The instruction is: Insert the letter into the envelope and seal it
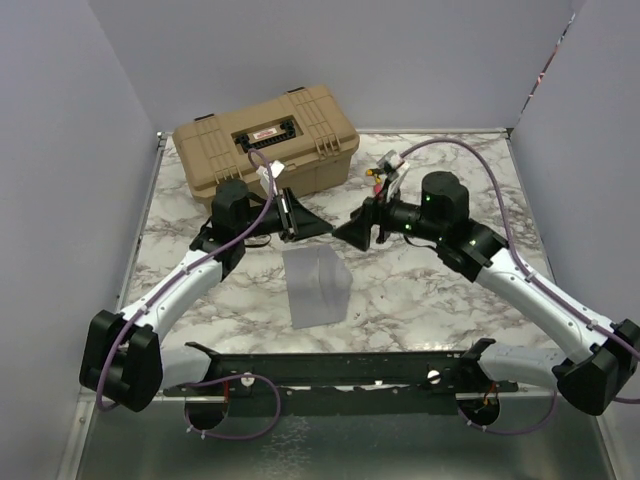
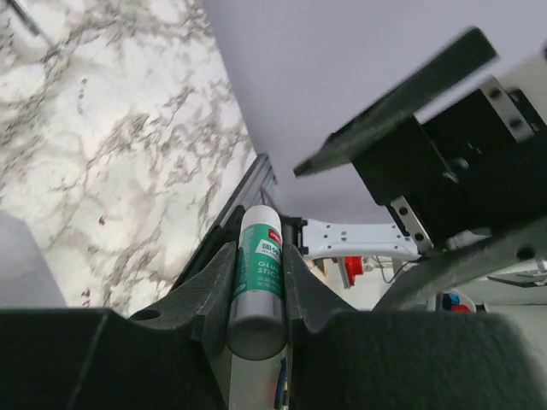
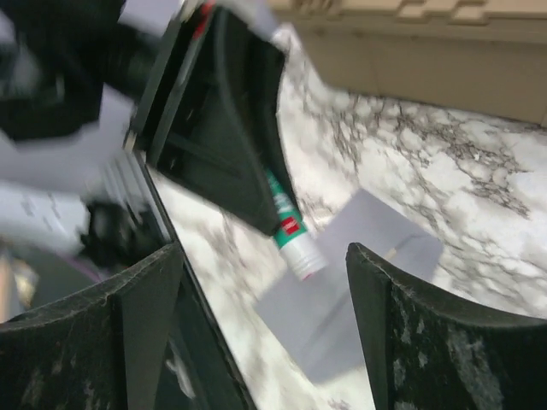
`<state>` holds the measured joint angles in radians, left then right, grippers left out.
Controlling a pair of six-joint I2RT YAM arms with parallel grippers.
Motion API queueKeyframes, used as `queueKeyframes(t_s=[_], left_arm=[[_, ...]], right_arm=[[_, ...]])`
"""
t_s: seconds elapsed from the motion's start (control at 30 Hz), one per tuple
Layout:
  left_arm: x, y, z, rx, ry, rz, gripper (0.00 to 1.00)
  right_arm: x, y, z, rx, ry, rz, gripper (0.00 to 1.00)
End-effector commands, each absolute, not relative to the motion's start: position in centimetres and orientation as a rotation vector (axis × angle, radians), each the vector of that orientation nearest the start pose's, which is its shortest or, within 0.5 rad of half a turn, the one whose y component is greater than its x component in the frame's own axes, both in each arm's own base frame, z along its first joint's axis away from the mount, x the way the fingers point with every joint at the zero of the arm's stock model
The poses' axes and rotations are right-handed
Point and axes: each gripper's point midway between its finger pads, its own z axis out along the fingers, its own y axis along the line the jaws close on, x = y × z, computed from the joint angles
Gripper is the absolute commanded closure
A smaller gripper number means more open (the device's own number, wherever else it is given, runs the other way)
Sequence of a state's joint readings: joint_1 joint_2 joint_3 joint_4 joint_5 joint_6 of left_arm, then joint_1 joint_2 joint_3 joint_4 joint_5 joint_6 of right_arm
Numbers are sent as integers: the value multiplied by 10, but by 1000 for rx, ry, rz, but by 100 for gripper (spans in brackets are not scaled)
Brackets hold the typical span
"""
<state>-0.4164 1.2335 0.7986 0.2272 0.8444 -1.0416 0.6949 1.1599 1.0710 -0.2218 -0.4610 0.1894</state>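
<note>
The grey-lilac envelope (image 1: 318,285) lies flat on the marble table, in front of both grippers. It also shows in the right wrist view (image 3: 350,290). The letter is not in view. My left gripper (image 1: 312,222) is shut on a green and white glue stick (image 2: 259,278). It holds the stick above the envelope's far edge, white end pointing sideways, toward the right gripper. My right gripper (image 1: 352,230) is open and empty (image 3: 263,256). It faces the left gripper, close to the glue stick's end but apart from it.
A tan hard case (image 1: 268,138) stands closed at the back of the table (image 1: 430,290), just behind the grippers. Lilac walls enclose the left, back and right sides. A black rail (image 1: 330,368) runs along the near edge between the arm bases.
</note>
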Motion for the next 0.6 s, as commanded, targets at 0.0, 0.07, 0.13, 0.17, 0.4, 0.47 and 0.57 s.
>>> queueKeyframes(t_s=[0.0, 0.07, 0.13, 0.17, 0.4, 0.47, 0.57], left_arm=[[252, -272, 321, 80, 1868, -1795, 100], [257, -266, 338, 47, 1802, -1804, 100], [260, -263, 353, 39, 1751, -1806, 100], [260, -263, 359, 44, 1729, -1806, 100], [265, -262, 376, 31, 1663, -1832, 100], [266, -263, 378, 26, 1652, -1849, 100], [265, -264, 379, 20, 1641, -1879, 100]], right_arm=[[278, 297, 336, -124, 1861, 1256, 19], [288, 288, 323, 88, 1992, 1293, 18], [284, 295, 336, 134, 1934, 1447, 19], [279, 300, 344, 135, 1895, 1530, 20], [253, 316, 382, 22, 1756, 1856, 37], [251, 320, 381, 0, 1775, 1873, 42], [251, 321, 380, 7, 1775, 1895, 48]])
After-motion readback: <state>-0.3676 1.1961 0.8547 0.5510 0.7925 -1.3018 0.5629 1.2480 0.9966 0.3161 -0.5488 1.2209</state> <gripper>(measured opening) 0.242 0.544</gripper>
